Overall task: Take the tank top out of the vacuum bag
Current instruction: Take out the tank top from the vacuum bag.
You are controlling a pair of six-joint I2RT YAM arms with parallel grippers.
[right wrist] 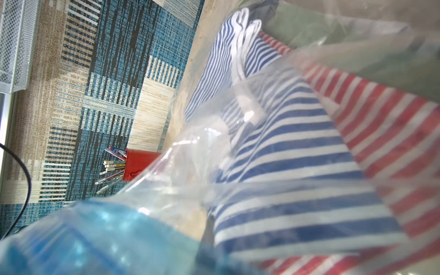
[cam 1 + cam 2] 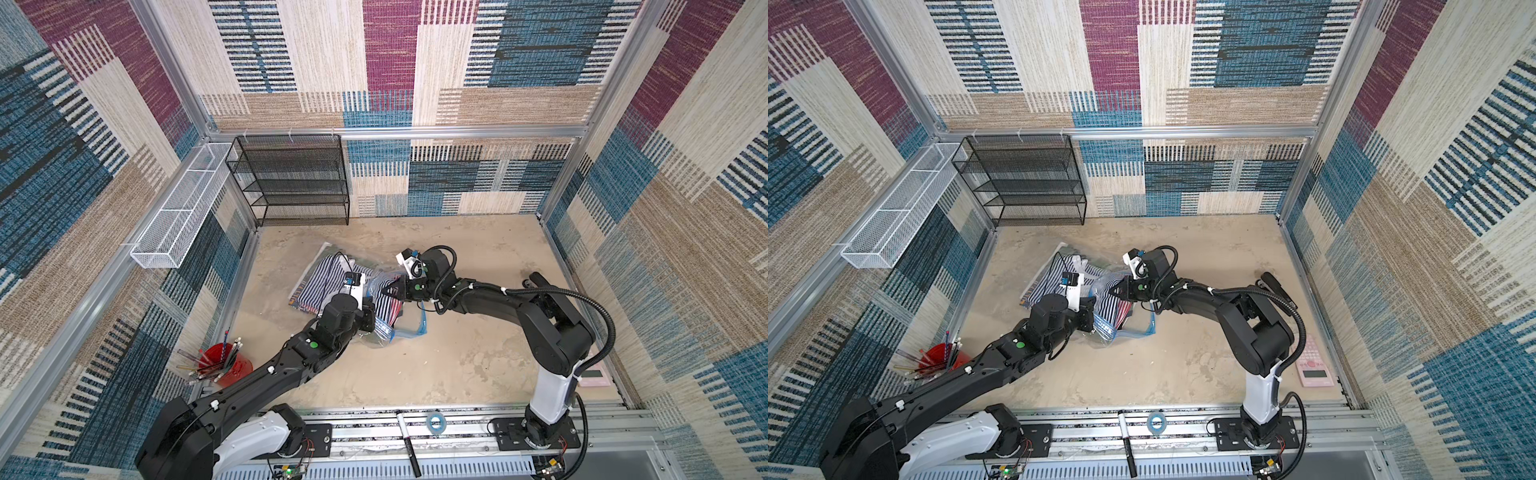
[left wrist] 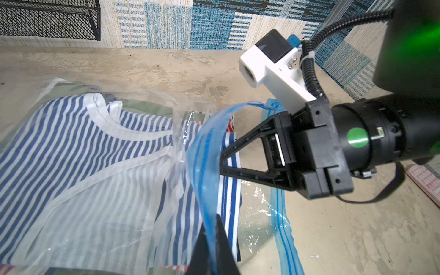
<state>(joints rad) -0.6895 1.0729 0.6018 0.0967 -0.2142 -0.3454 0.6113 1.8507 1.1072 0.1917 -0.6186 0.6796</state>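
Left wrist view: left gripper (image 3: 212,235) pinches the bag (image 3: 202,133) by its zip strip (image 3: 204,190); right gripper (image 3: 220,158), closed at the hem of the tank top (image 3: 83,154) inside the mouth, points along its length.

1. Along the back wall you will see a black mesh shelf rack (image 2: 299,178), standing at the far left corner of the beige table (image 2: 457,365).
2. Just beside it, a white mesh basket (image 2: 178,208) runs along the left wall.
3. Near the table's left edge you have a red cup (image 2: 235,368) with pens and pencils (image 2: 203,370) fanning out of it.
4. By the right wall, a pink calculator (image 2: 1313,361) lies flat.
5. On the front metal rail (image 2: 465,428), a black marker (image 2: 409,444) lies near a blue tape ring (image 2: 428,423), not touching it.
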